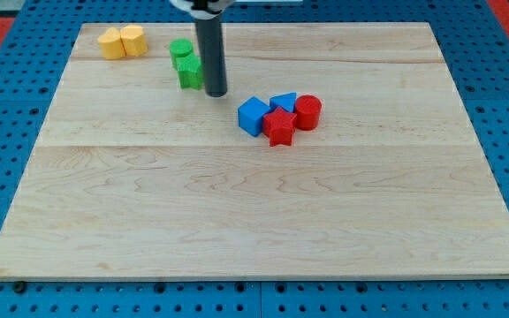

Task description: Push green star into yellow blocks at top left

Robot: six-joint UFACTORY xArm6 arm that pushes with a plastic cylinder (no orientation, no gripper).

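The green star (pixel 189 73) lies near the view's top left, with a green round block (pixel 180 51) touching it just above. My tip (pixel 216 92) is at the star's right side, right against it or nearly so; the rod hides the star's right edge. Two yellow blocks (pixel 121 41) sit side by side at the board's top left corner, apart from the green pair.
A cluster sits right of centre: a blue cube (pixel 254 116), a blue triangle (pixel 284 102), a red star (pixel 279 128) and a red cylinder (pixel 307 112). The wooden board (pixel 254 221) lies on a blue pegboard.
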